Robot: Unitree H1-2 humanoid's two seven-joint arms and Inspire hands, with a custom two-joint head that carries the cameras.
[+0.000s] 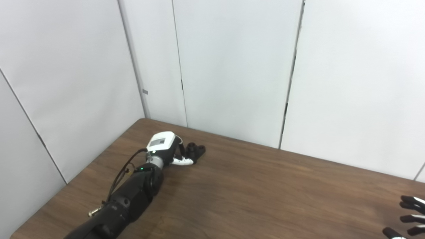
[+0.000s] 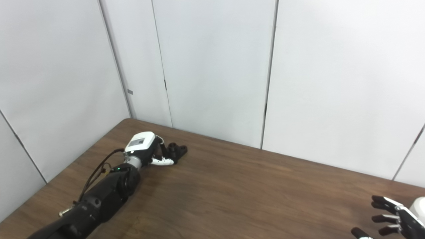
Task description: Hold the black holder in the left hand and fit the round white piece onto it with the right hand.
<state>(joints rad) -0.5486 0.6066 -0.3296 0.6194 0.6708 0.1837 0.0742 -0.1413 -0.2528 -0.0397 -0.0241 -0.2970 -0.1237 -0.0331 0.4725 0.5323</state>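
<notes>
My work surface is a dark brown wood-grain table [image 1: 252,189] set into a corner of pale grey wall panels. The black holder [image 1: 196,151] lies on it close to the table's far left corner, and my left hand [image 1: 166,147] rests on the wood right against the holder's left side. From the holder across to the right edge, I see only bare wood and my right hand's fingers.

— Surface [image 1: 265,192]?
— Dark wood grain, corner at far left.
— Behind it?
— White wall panels [image 1: 232,66] with dark vertical seams; a small grey tag [image 1: 145,91] on one seam.
</notes>
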